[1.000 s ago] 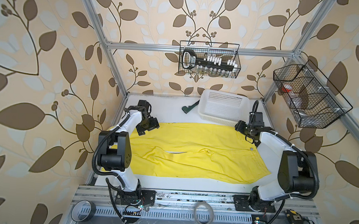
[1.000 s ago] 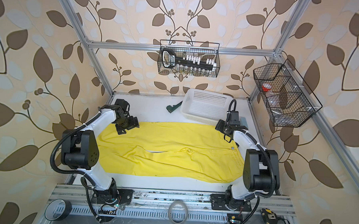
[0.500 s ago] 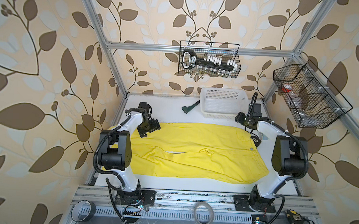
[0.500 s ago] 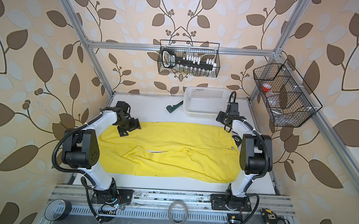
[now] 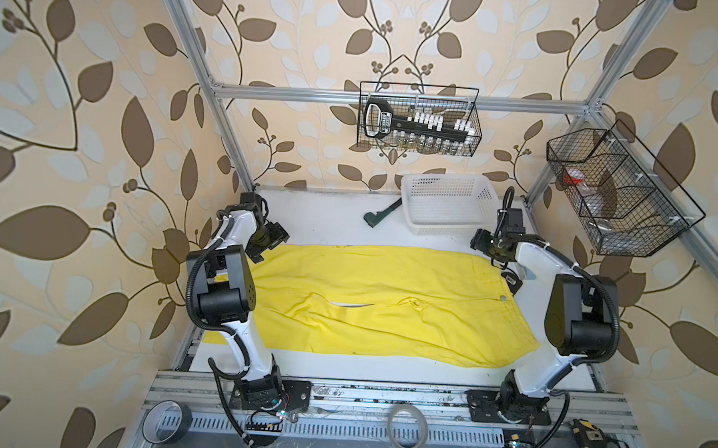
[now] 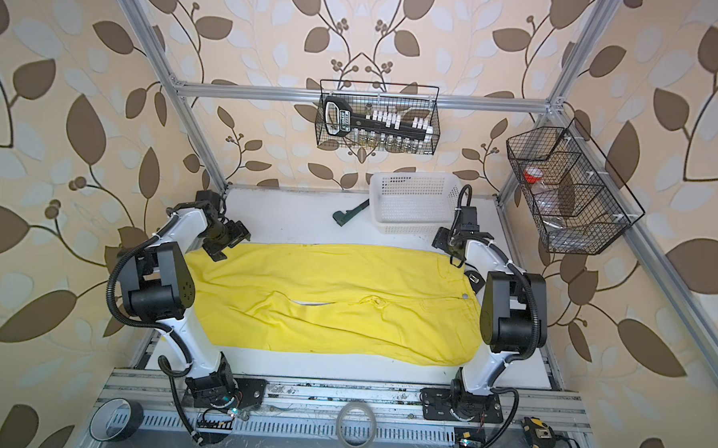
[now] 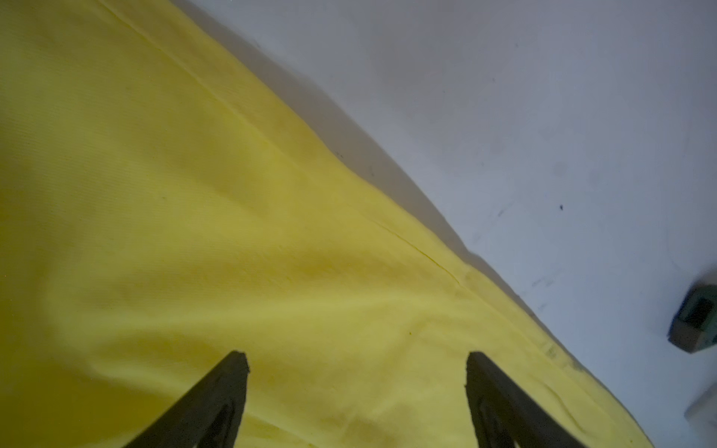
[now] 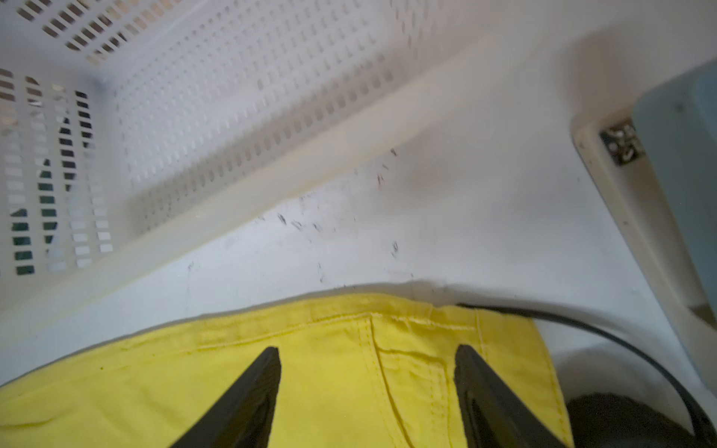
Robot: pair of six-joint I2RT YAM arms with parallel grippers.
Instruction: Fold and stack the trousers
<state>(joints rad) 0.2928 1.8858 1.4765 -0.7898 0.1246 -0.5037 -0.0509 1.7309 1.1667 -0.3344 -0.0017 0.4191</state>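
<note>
Trousers (image 5: 379, 301): spread flat on the white table (image 5: 328, 219), filling the centre of both top views. Waist at right, legs running left, wrinkled fold near the crotch at centre.

Left gripper (image 7: 355, 358): at the upper left corner of the fabric. Fingers apart, nothing between them, yellow cloth beneath.

Right gripper (image 8: 366, 353): at the upper right waist corner. Fingers apart over the waistband seam, not clamped.

White basket (image 5: 446, 177): upper centre-right, just beyond the trousers, apart from them.
</note>
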